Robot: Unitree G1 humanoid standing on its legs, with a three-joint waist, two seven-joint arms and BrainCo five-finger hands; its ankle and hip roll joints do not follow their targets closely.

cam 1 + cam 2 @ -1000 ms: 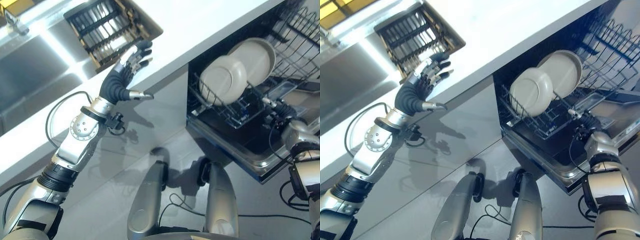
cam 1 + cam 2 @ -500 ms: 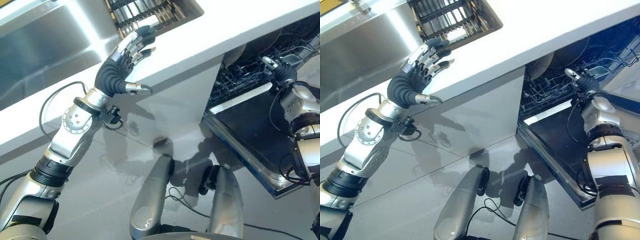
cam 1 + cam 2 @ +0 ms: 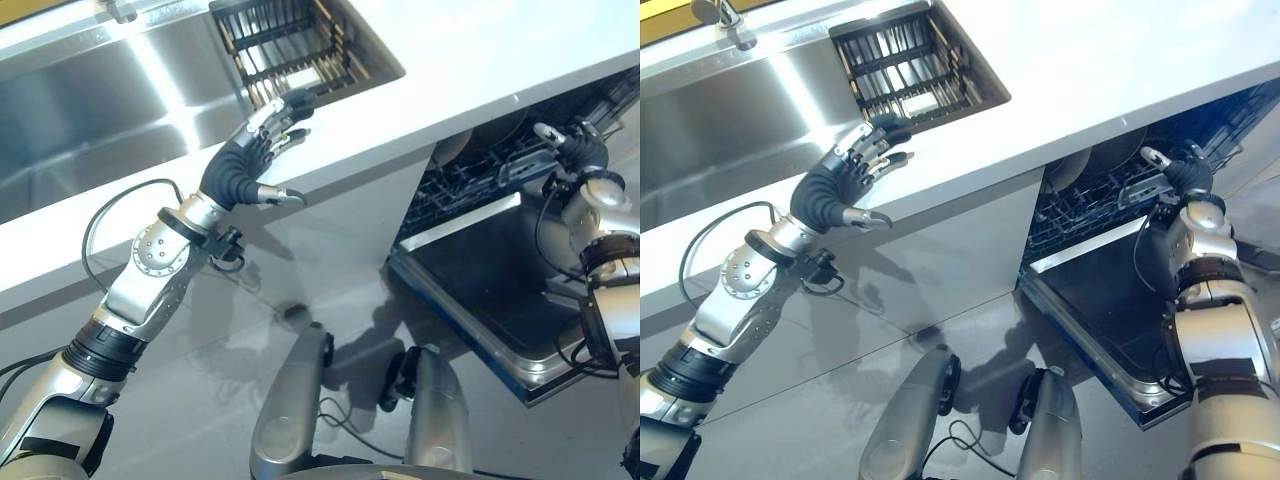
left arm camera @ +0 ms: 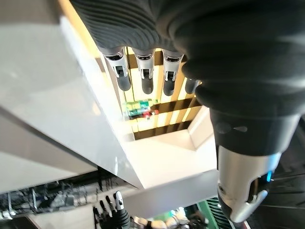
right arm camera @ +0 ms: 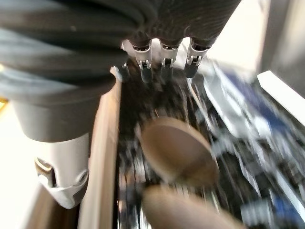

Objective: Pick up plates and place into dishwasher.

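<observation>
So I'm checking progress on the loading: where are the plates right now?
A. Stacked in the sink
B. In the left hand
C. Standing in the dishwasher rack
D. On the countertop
C: the plates stand on edge in the dishwasher rack under the countertop, and the left hand is open with nothing in it.

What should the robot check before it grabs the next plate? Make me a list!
1. Dishwasher door open: ok.
2. Plates already in the rack standing in place: ok, two sit under the counter edge.
3. Left hand free to pick up: ok, fingers straight, holding nothing, over the counter.
4. Right hand free: ok, fingers relaxed, empty, by the rack.
5. Another plate ready in the drying rack in the sink: cannot tell, I see bars but no sure plate.
</observation>
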